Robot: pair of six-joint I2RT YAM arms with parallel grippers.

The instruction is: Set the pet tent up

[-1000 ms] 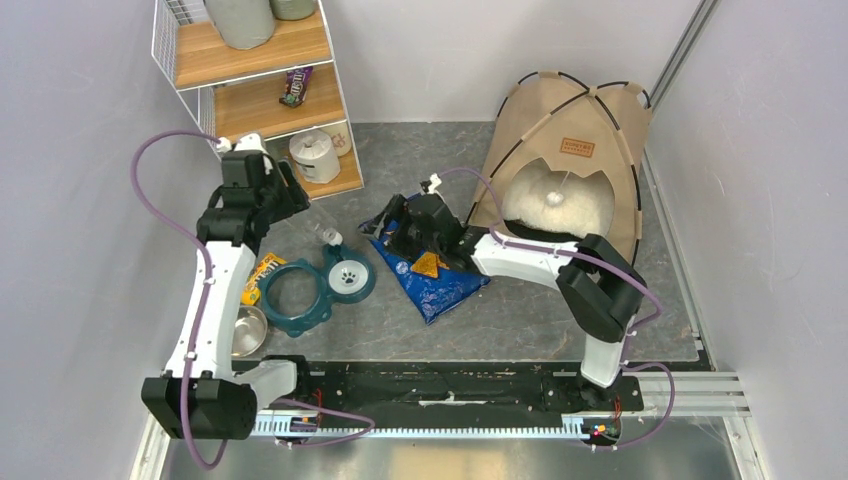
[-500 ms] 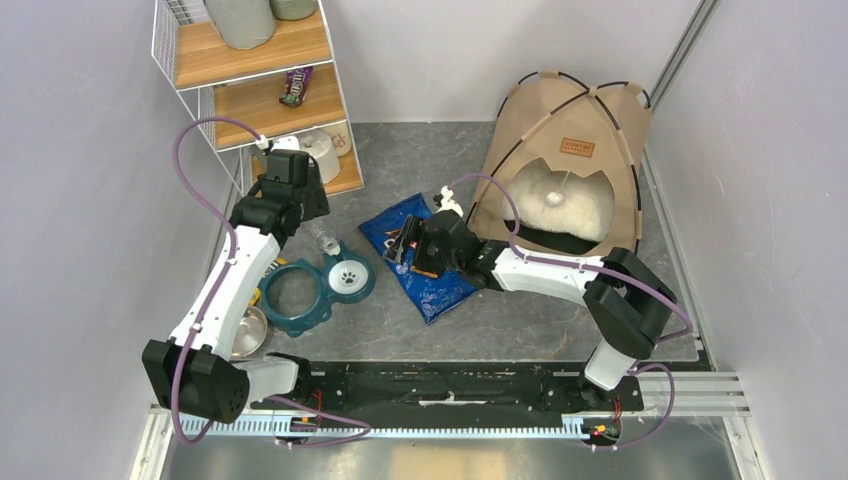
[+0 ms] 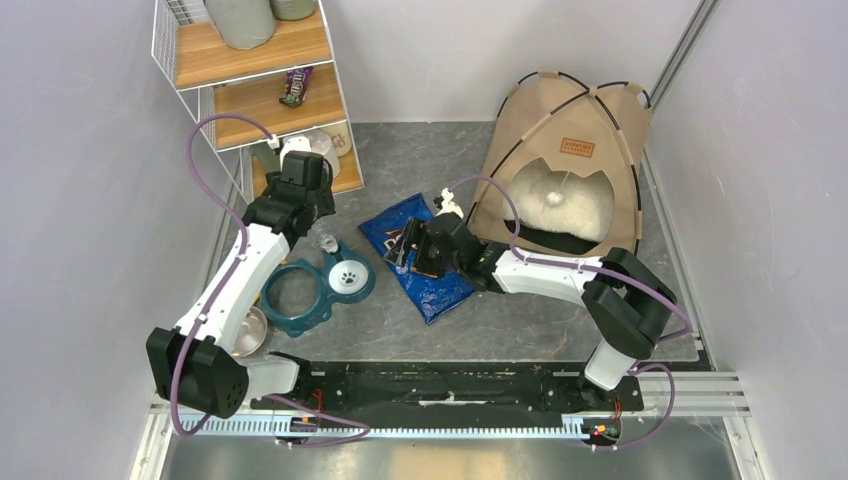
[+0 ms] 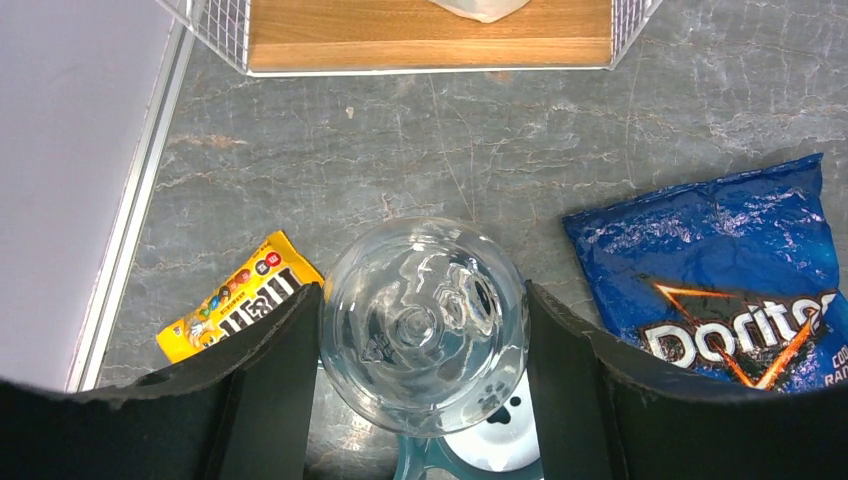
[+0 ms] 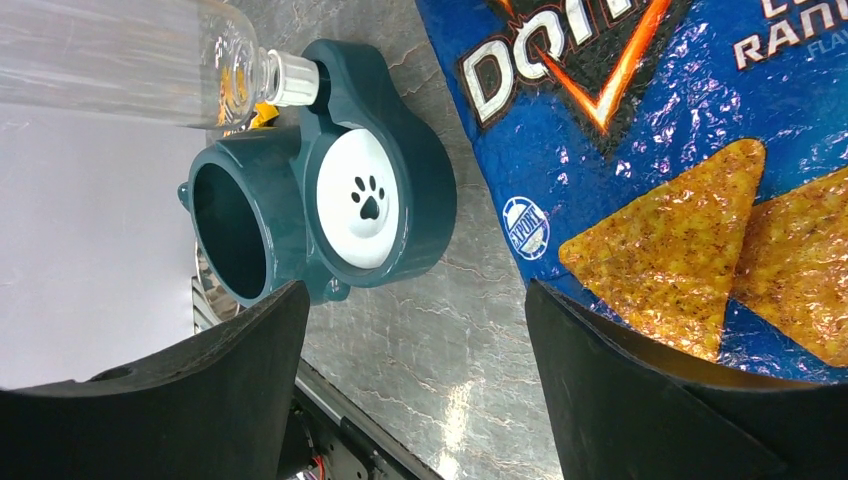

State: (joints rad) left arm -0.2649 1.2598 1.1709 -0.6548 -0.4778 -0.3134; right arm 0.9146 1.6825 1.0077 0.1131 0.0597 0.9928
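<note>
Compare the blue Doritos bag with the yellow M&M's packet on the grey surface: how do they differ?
The Doritos bag is blue and far larger; the M&M's packet is yellow and small. The Doritos bag lies right of the clear bottle, the M&M's packet left of it. Both are snack packs lying flat on the grey surface.

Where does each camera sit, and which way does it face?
Top external: above and behind, facing down on left arm, right arm; pet tent far right.
Left wrist: on left arm, facing down; left gripper straddles a bottle.
Right wrist: on right arm, facing the floor; right gripper frames the teal feeder.
All share the Doritos bag.
</note>
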